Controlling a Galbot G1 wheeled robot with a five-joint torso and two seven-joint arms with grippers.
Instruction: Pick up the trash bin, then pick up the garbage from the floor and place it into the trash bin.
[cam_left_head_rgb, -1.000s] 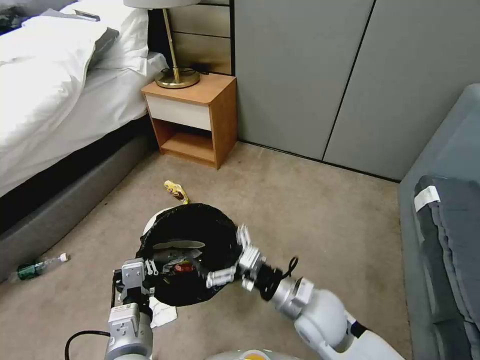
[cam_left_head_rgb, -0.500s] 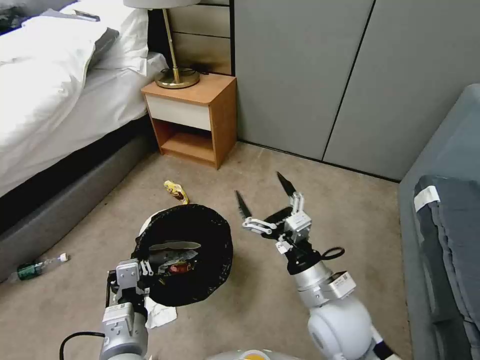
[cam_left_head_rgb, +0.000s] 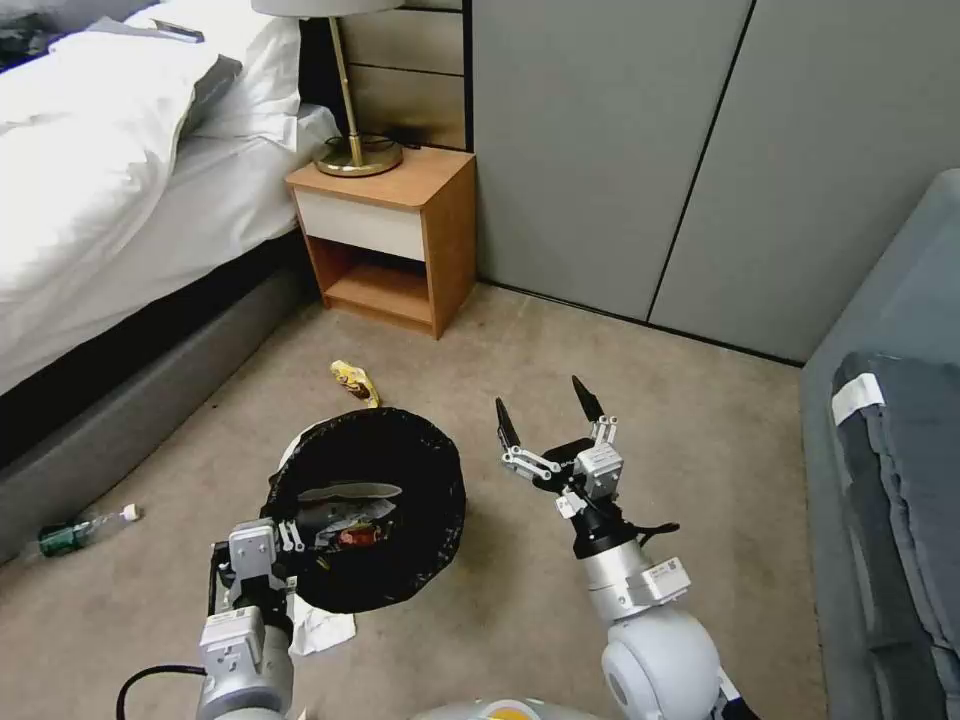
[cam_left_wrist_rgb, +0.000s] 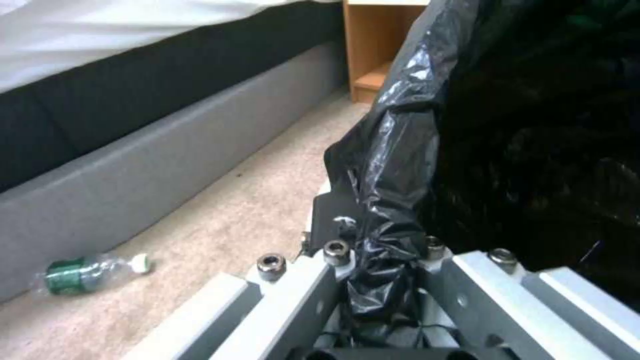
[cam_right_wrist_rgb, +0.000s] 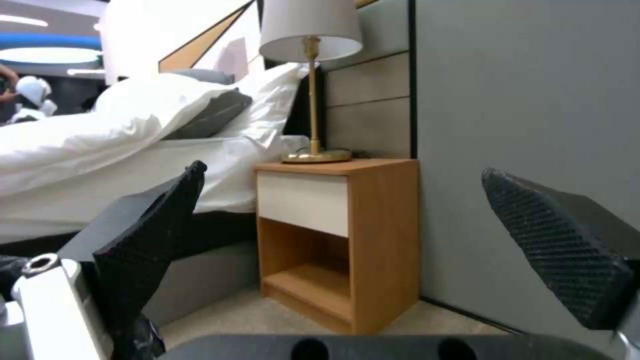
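Note:
The trash bin, white with a black liner, hangs off the floor with my left gripper shut on its near rim. In the left wrist view the liner is pinched in the left gripper. Inside the bin lie a red piece and pale scraps. My right gripper stands open and empty, raised to the right of the bin. Garbage on the carpet: a yellow wrapper beyond the bin, a green-labelled bottle by the bed base, and white paper under the bin.
A bed with a grey base runs along the left. A wooden nightstand with a lamp stands at the back against grey wall panels. A grey sofa fills the right side. Open carpet lies between bin and sofa.
My right gripper has left the bin's rim, swung up and to the right, and now stands open beside the bin. The left gripper keeps its hold on the bin.

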